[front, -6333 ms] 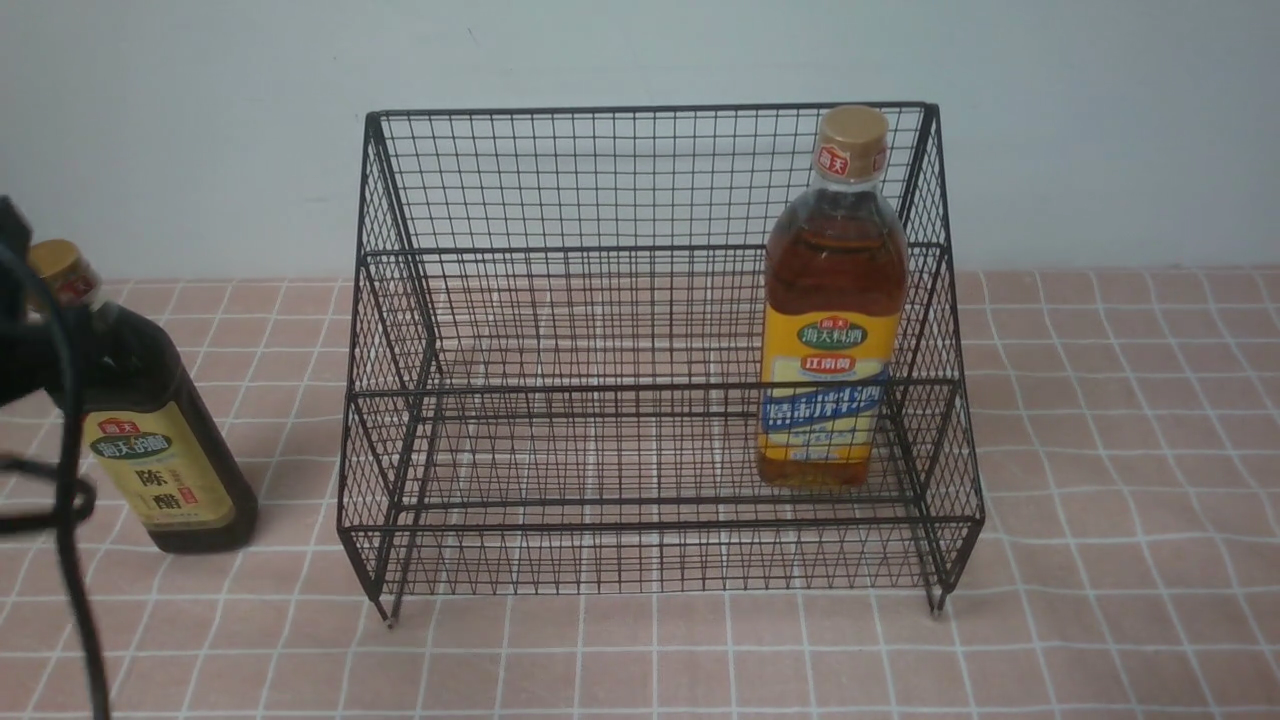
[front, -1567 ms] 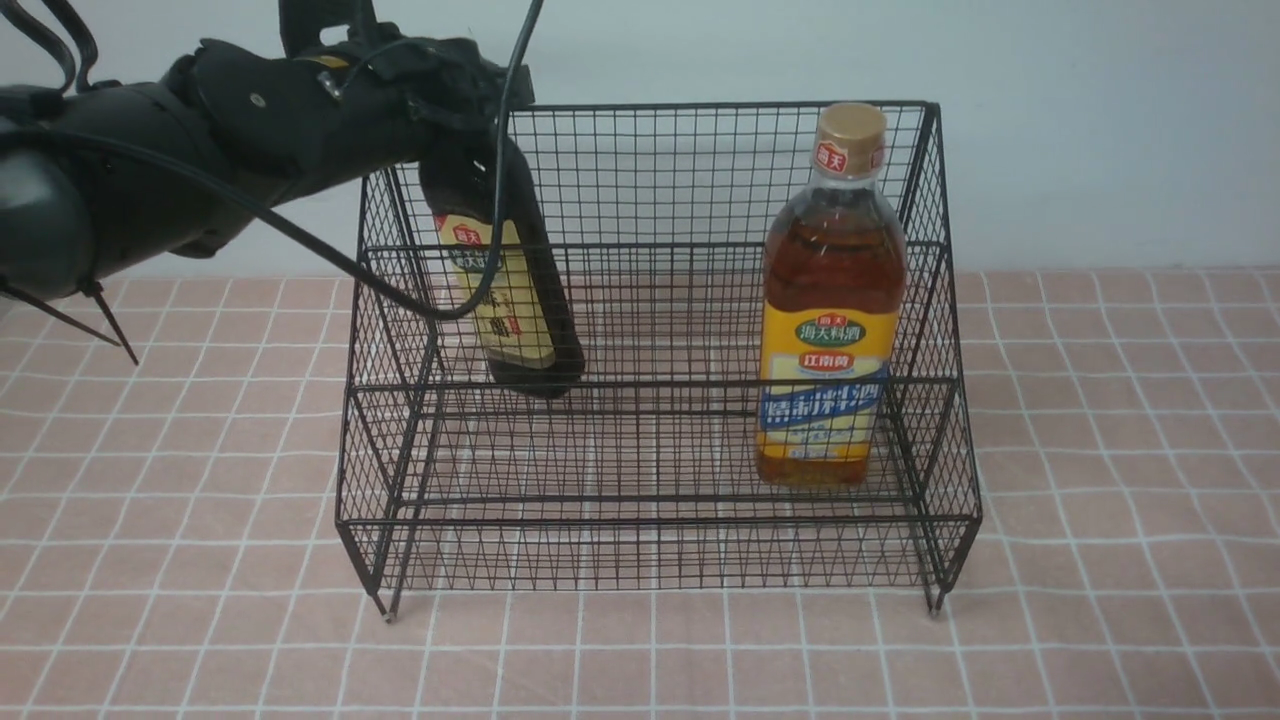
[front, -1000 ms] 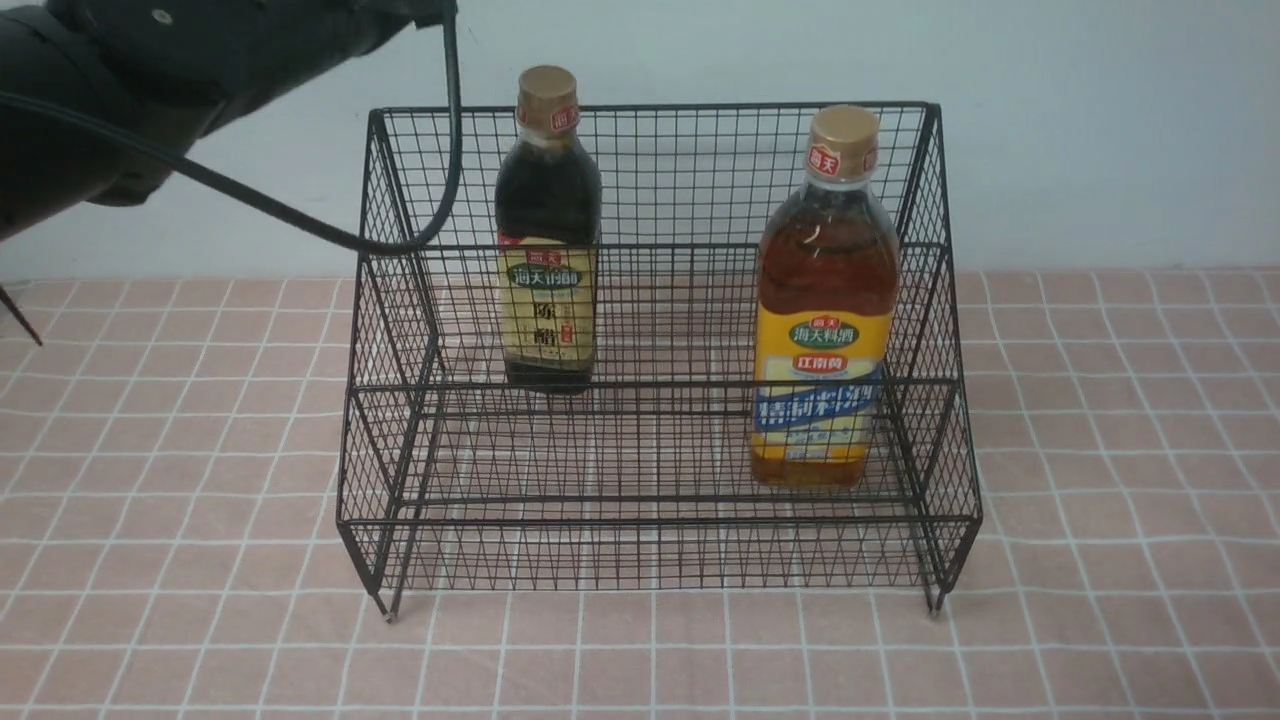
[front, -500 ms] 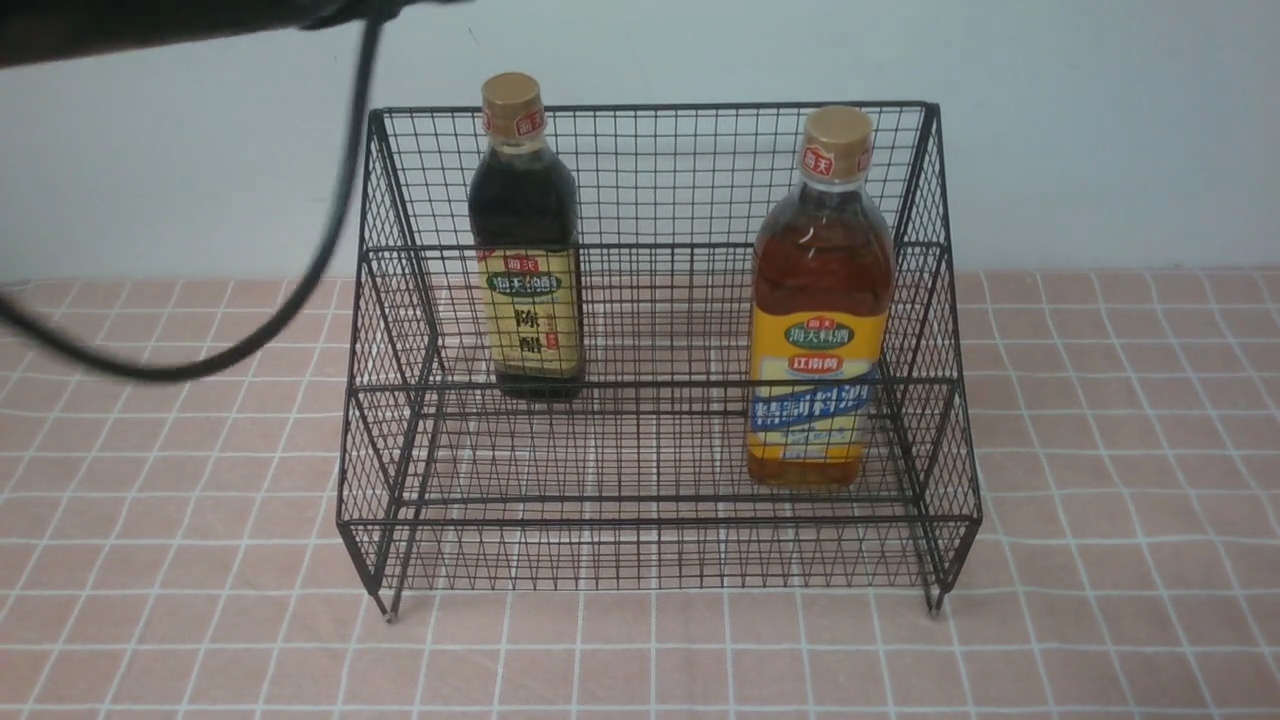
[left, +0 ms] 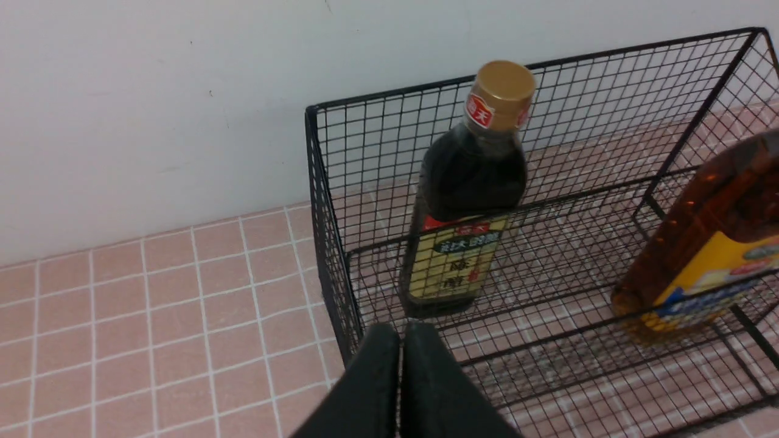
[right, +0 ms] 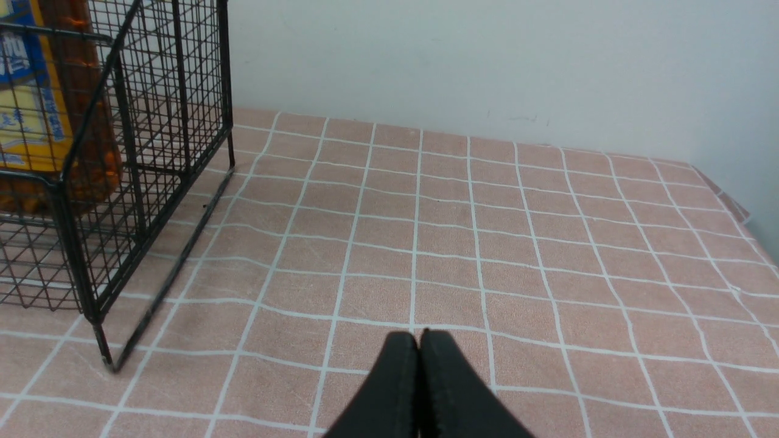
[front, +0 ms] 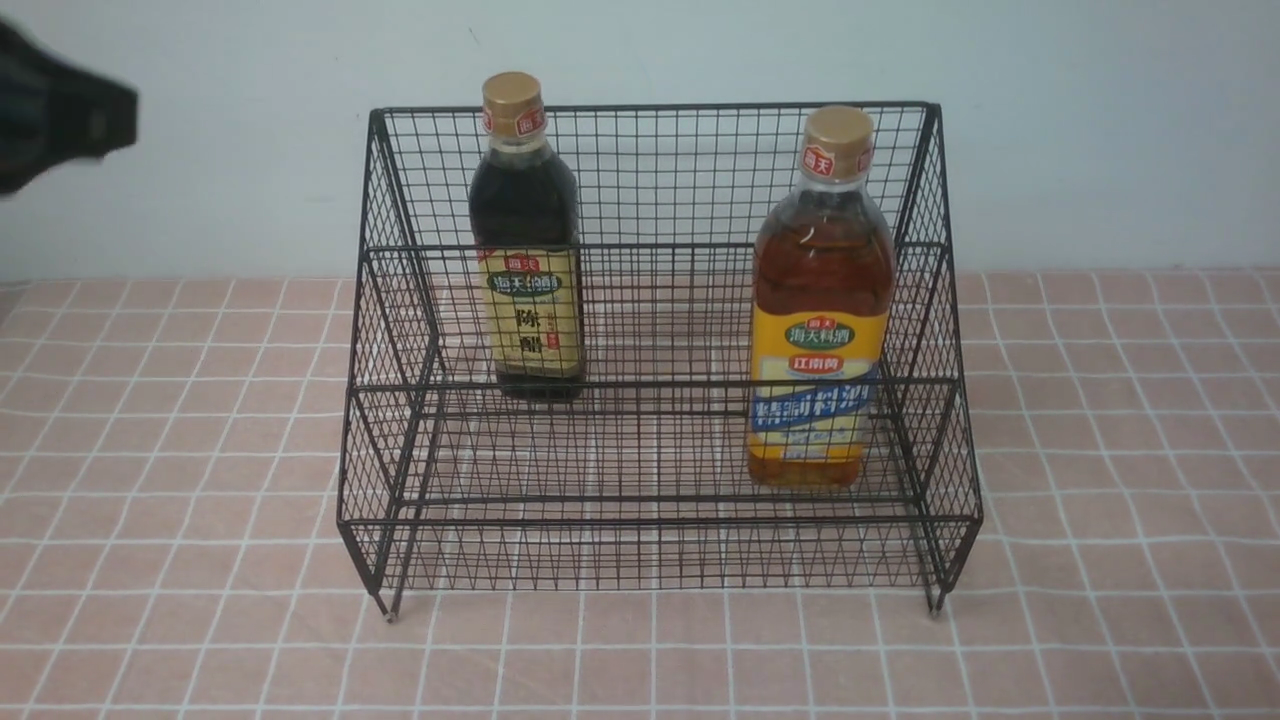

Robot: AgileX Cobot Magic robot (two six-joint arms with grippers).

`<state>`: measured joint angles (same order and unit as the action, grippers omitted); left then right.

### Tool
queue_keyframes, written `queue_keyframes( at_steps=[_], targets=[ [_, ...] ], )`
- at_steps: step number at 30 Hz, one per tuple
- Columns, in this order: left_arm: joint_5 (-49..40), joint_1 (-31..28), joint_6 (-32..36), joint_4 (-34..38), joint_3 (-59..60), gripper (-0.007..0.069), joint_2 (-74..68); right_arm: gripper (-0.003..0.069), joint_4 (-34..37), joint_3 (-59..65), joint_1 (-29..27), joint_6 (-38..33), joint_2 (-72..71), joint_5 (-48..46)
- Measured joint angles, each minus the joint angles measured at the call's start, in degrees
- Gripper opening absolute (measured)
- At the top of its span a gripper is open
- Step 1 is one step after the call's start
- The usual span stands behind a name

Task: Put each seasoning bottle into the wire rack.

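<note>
The black wire rack (front: 660, 250) stands mid-table on short feet. A dark seasoning bottle (front: 526, 240) with a beige label and gold cap stands upright on its upper tier, left side. The larger amber seasoning bottle (front: 822, 300) with a yellow-blue label stands upright on the lower tier, right side. In the left wrist view the dark bottle (left: 465, 194), the amber bottle (left: 706, 243) and the rack (left: 328, 182) show beyond my left gripper (left: 400, 331), shut and empty, held off the rack's left corner. My right gripper (right: 419, 337) is shut and empty over the cloth to the rack's right.
A pink tiled tablecloth (front: 200, 600) covers the table, with a pale wall (front: 200, 180) close behind the rack. Part of my left arm (front: 50, 125) shows blurred at the upper left edge. The table's right edge (right: 730, 207) shows in the right wrist view.
The dark bottle, carried tilted into the rack, now stands upright on the upper tier, let go. My left arm has drawn back up and to the left, and its gripper has shut.
</note>
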<state>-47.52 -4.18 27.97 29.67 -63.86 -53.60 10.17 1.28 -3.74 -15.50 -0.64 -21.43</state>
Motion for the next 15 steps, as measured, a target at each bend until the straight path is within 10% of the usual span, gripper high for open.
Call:
queue_keyframes(
  at_steps=[15],
  targets=[
    [-5.5, 0.2, 1.1, 10.5, 16.0, -0.0007, 33.3, -0.0014, 0.0, 0.0, 0.0, 0.0, 0.0, 0.0]
  ],
)
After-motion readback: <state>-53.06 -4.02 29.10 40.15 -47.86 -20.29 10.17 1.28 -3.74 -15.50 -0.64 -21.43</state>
